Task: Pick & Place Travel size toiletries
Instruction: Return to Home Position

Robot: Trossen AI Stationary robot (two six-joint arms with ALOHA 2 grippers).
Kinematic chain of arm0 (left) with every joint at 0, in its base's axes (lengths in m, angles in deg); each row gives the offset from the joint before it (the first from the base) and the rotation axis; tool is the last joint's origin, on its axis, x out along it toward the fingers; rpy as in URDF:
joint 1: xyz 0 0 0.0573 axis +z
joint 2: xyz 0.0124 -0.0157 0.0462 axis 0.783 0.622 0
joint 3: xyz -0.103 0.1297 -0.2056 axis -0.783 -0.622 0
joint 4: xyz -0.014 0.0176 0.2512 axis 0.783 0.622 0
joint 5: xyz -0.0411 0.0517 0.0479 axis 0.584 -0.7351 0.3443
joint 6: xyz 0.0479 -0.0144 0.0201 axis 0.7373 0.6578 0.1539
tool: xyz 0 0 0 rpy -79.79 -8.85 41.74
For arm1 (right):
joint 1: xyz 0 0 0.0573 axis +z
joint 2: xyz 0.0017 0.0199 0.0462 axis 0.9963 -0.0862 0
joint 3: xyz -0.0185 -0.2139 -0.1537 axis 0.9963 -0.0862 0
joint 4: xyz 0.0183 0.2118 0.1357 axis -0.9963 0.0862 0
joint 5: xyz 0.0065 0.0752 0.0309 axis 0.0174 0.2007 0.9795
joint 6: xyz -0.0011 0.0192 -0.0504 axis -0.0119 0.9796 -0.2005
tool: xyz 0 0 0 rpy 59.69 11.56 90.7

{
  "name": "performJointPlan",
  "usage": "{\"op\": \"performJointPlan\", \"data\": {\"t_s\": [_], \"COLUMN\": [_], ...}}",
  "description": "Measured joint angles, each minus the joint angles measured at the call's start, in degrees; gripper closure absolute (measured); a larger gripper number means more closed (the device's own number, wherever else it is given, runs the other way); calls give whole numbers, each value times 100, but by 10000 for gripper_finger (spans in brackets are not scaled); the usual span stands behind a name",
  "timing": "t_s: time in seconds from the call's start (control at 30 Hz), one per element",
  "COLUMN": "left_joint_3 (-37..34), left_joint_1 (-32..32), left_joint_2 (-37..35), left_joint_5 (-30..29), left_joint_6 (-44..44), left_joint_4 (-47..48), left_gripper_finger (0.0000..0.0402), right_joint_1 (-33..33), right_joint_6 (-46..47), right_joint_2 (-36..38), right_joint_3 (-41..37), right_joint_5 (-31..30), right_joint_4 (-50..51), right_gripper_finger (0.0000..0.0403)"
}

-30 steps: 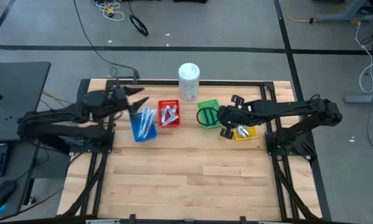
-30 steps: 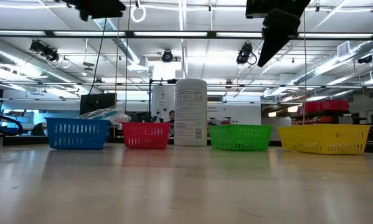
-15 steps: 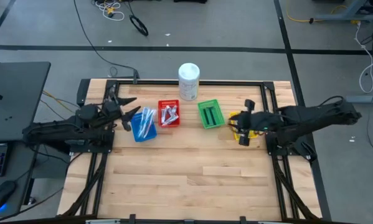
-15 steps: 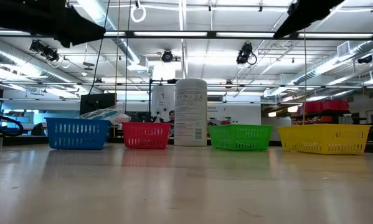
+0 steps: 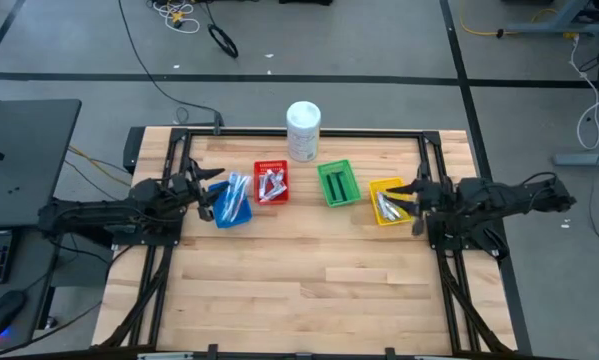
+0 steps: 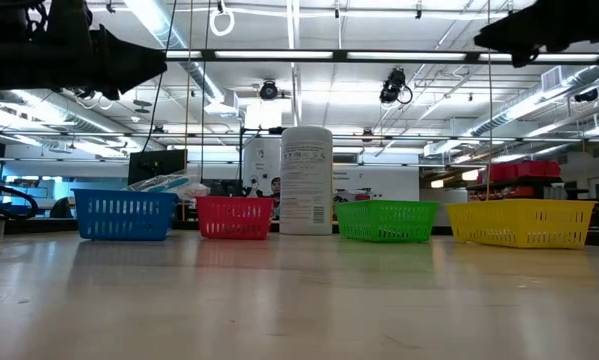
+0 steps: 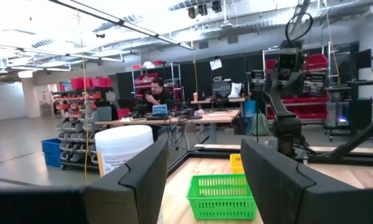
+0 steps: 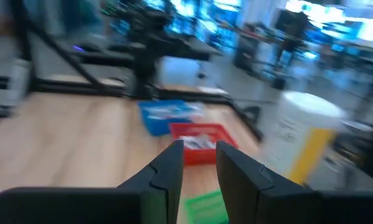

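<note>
The toiletries lie in small baskets standing in a row across the far half of the table. Blue-white pieces (image 5: 233,195) fill the blue basket (image 5: 222,213), silvery ones (image 5: 271,184) the red basket (image 5: 271,166), and silvery ones (image 5: 388,208) the yellow basket (image 5: 381,185). My left gripper (image 5: 205,199) hovers open just left of the blue basket, fingers pointing right. My right gripper (image 5: 413,205) hovers open at the yellow basket's right side, fingers pointing left. Both hold nothing. In the wrist views the left gripper (image 7: 205,155) and right gripper (image 8: 200,152) show bare fingers.
A green basket (image 5: 336,184) stands between the red and yellow ones. A big white tub (image 5: 303,130) stands behind them at the far edge. The table's near half (image 5: 299,290) is bare wood. Black frame rails run along the table's sides.
My left gripper has come down beside the blue basket. My right gripper has pulled away from the green basket toward the right edge, to the yellow basket's right side. The baskets have stayed put.
</note>
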Motion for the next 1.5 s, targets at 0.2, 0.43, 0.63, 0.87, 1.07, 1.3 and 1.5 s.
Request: {"op": "performJointPlan", "data": {"t_s": [0.2, 0.43, 0.63, 0.87, 1.07, 1.3, 1.5], "left_joint_3": [-4, -8, -8, -11, -13, -13, -15], "left_joint_1": [0, 0, 0, 2, 2, 2, 2], "left_joint_2": [-2, 8, 11, 20, 26, 28, 63], "left_joint_5": [42, 52, 52, 61, 63, 68, 68], "left_joint_6": [-3, -101, -62, -245, -289, -361, -464], "left_joint_4": [-59, -93, 190, 520, 834, 1058, 1348], "left_gripper_finger": [191, 191, 191, 191, 191, 191, 191], "right_joint_1": [3, 1, 1, 1, 1, -7, -7], "right_joint_6": [-170, -200, 31, 134, 134, 252, 308], "right_joint_2": [1079, 1978, 2052, 2069, 2070, 2046, 2046], "right_joint_3": [-497, -1063, -1508, -2057, -2420, -2483, -2483], "right_joint_5": [1076, 1027, 1040, 1380, 1377, 1378, 1378], "right_joint_4": [-19, 125, -213, -898, -1335, -1441, -1441], "right_gripper_finger": [300, 300, 300, 300, 300, 300, 300]}}
